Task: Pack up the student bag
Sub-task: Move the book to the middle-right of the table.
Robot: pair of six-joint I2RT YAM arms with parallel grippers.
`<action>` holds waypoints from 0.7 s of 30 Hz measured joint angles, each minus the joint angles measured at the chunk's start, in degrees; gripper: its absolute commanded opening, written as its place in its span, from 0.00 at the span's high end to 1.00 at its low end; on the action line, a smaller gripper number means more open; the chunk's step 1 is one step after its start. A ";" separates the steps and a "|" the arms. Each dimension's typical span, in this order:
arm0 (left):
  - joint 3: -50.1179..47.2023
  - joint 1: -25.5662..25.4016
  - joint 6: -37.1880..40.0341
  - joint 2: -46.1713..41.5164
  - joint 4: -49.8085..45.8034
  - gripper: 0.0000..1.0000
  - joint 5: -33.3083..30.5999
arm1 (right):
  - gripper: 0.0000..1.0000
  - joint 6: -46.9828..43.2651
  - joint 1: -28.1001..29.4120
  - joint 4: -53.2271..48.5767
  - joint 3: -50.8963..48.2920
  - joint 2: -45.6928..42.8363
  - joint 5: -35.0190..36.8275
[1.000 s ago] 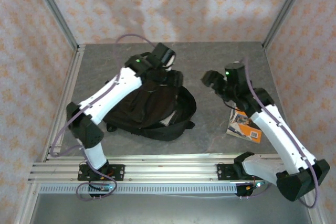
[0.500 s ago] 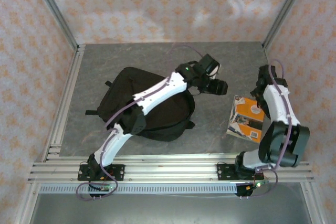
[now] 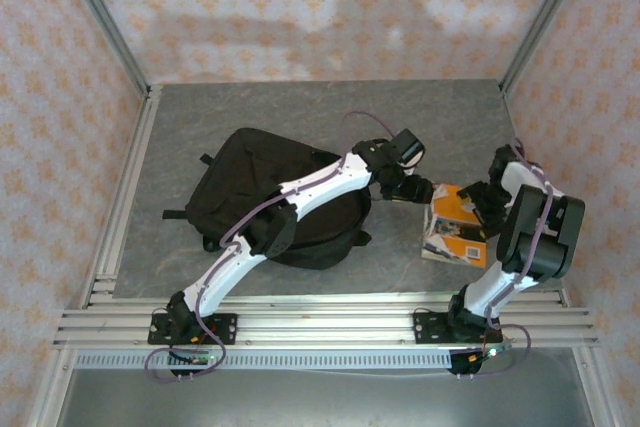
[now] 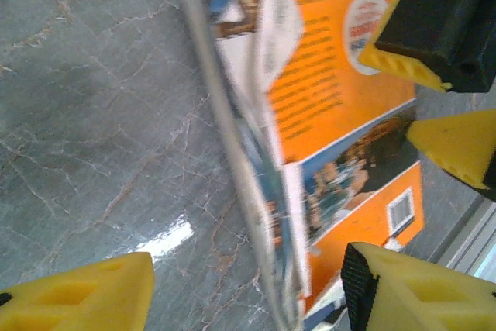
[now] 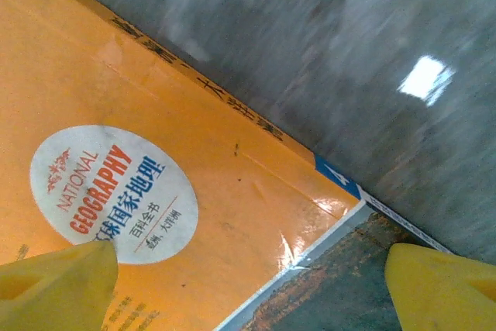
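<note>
The grey counter (image 3: pixel 300 112) carried everything. The student bag (image 3: pixel 235 172) lay slumped well to the left of the orange book (image 3: pixel 452 237), with the left arm stretched across it. The book was outside the bag. The left tool (image 4: pixel 248 277) straddled the book's left edge, its fingers apart and clamping nothing. The right tool (image 5: pixel 249 269) hovered over the book's cover, its fingers likewise spread wide. The step in hand appeared to be picking up the book. The next move probably called for one tool to close on the book's edge.

Top view overhead from near side, looking down; both wrist views close above same orange book (image 3: pixel 455 230).
</note>
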 measured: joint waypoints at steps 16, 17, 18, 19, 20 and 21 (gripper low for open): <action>-4.24 2.99 1.57 1.42 -2.34 0.37 -0.87 | 0.15 -4.74 11.39 -0.74 -5.25 -9.38 -4.92; -5.03 3.13 1.95 0.96 -2.14 0.37 -1.31 | 0.15 -5.92 11.39 -1.27 -4.39 -9.44 -3.19; -5.62 3.23 2.03 0.66 -1.97 0.37 -1.53 | 0.15 -6.88 11.39 -1.57 -3.65 -9.35 -1.73; -6.14 3.43 2.14 0.39 -1.77 0.37 -1.60 | 0.16 -7.91 11.39 -1.97 -2.75 -9.05 -0.17; -6.43 3.50 2.27 0.22 -1.68 0.38 -1.66 | 0.16 -8.85 11.39 -2.14 -1.90 -8.46 0.94; -6.82 3.58 2.38 0.04 -1.46 0.38 -1.68 | 0.16 -9.77 11.39 -2.23 -1.05 -7.50 1.49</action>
